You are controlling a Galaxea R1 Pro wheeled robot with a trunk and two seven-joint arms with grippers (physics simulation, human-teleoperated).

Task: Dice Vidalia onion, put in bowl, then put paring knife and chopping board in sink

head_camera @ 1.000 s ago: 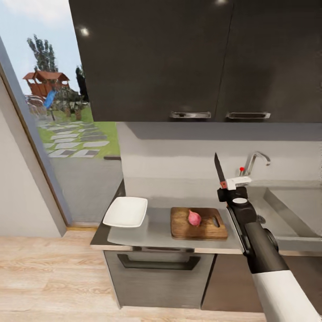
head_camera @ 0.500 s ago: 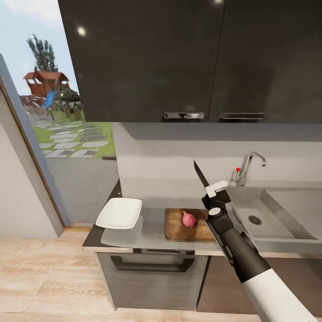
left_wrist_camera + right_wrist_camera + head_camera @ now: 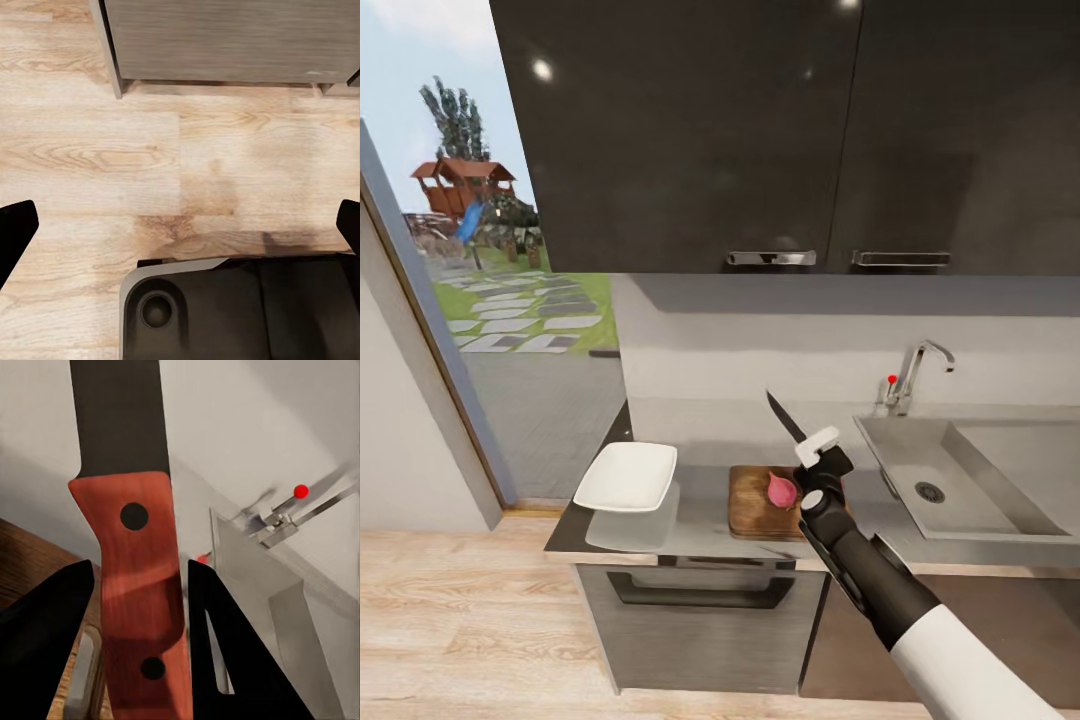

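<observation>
Over the chopping board (image 3: 765,502), the right gripper (image 3: 818,452) now sits further toward the bowl side than half a second ago, when it hung by the board's sink-side edge; a second ago it was nearer still to the sink (image 3: 960,478). The paring knife (image 3: 792,424) has tilted with it, its dark blade leaning away from the tap (image 3: 916,368) instead of standing nearly upright. The head camera swung between the first two earlier frames, so the desk's (image 3: 700,512) shift in the picture is not a move of the things on it.

The right gripper is closed around the knife's red handle (image 3: 139,592), one black finger (image 3: 45,645) on each side of it in the wrist view. The blade points up and away from the board, its tip well above the wood. The Vidalia onion (image 3: 781,489) lies whole on the board just beside and below the gripper, on the bowl side of it, apart from the blade. It is a small pinkish-red lump with a pointed top, uncut.

The white squarish bowl (image 3: 627,475) rests on the grey desk near the board's far side from the sink. The steel sink with its round drain lies on the other side.

The left gripper (image 3: 180,225) hangs over the wooden floor (image 3: 150,150), its dark fingertips spread wide with nothing between them.
</observation>
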